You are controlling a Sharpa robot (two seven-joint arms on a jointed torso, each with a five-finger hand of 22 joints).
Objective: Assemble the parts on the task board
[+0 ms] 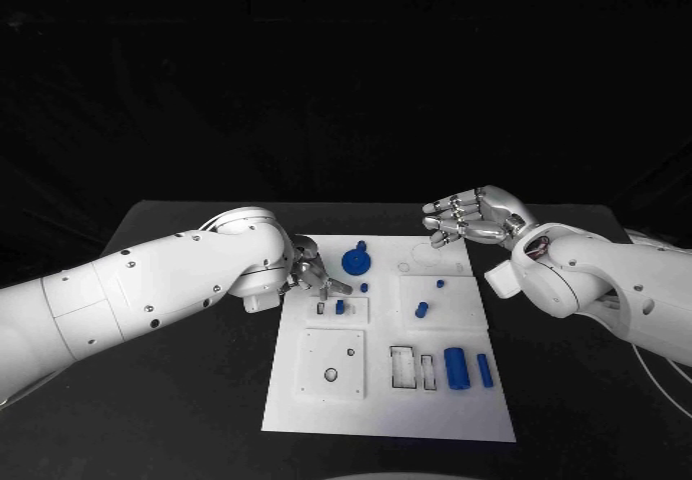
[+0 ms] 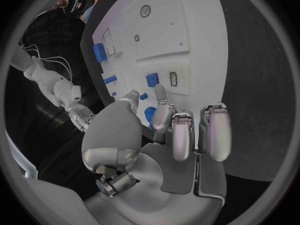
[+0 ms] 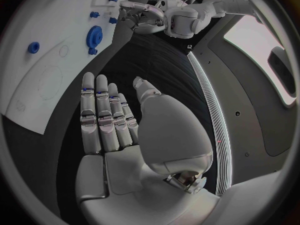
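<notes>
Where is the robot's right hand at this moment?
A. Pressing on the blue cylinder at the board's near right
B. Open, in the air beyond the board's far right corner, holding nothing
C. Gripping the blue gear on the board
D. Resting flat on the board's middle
B: the right hand hangs open with nothing in it, off the far right corner of the task board, away from the blue gear.

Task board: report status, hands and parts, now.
Left hand low over task board, holding nothing seen. Right hand open, off board's far corner. Blue gear seated. Nothing blocking.
</notes>
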